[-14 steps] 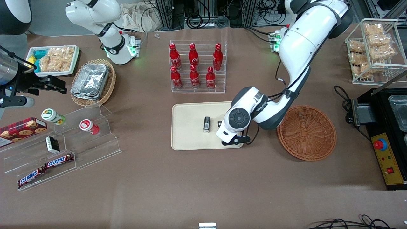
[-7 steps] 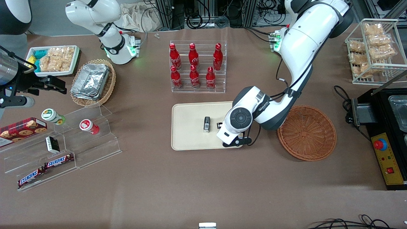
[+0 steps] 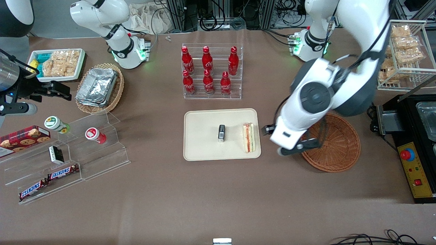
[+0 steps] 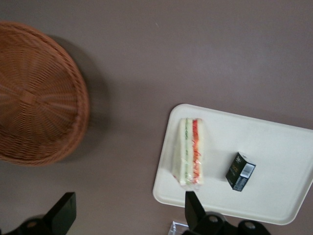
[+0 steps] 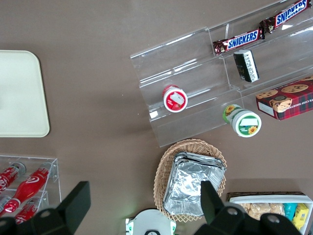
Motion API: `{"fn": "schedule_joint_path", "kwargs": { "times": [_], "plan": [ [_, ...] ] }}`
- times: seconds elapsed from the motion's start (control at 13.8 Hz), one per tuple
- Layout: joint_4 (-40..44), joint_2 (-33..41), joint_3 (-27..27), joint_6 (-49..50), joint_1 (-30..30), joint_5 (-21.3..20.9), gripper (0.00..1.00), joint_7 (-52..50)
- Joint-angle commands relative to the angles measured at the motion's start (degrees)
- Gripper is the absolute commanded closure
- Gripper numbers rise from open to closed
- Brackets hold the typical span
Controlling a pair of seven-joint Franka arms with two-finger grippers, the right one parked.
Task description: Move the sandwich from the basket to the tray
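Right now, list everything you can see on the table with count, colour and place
sandwich: one, white bread, red and green filling, on the tray's edge nearest the round basket
tray: one, cream, mid-table
small box: one, black, on the tray
basket: one, reddish-brown, beside the tray
cola bottles: six, red, in a clear rack
foil containers: stacked, silver, in a tan oval basket
Snickers bars: two, on a clear stepped shelf
hand: one, open, raised above the basket's rim
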State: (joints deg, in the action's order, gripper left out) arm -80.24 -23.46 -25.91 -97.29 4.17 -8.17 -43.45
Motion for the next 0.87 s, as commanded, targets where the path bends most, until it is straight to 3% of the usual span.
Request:
{"fn": "schedule_joint_path", "kwargs": {
  "times": [0.0, 0.22, 0.29, 0.51, 0.8],
  "plan": [
    [-1.85, 4.73, 0.07, 2.8, -3.9, 2.72, 0.0, 4.15],
    [-2.46, 6.93, -1.24, 5.17, -12.4, 2.89, 0.0, 11.41],
    [-2.55, 7.81, -0.2, 6.92, -12.26, 2.11, 0.0, 16.85],
    [-4.65, 10.62, 12.69, 7.03, -7.35, 2.98, 0.0, 29.69],
    [-14.31, 18.62, 18.17, 4.31, -6.02, 3.16, 0.0, 41.83]
  ]
}}
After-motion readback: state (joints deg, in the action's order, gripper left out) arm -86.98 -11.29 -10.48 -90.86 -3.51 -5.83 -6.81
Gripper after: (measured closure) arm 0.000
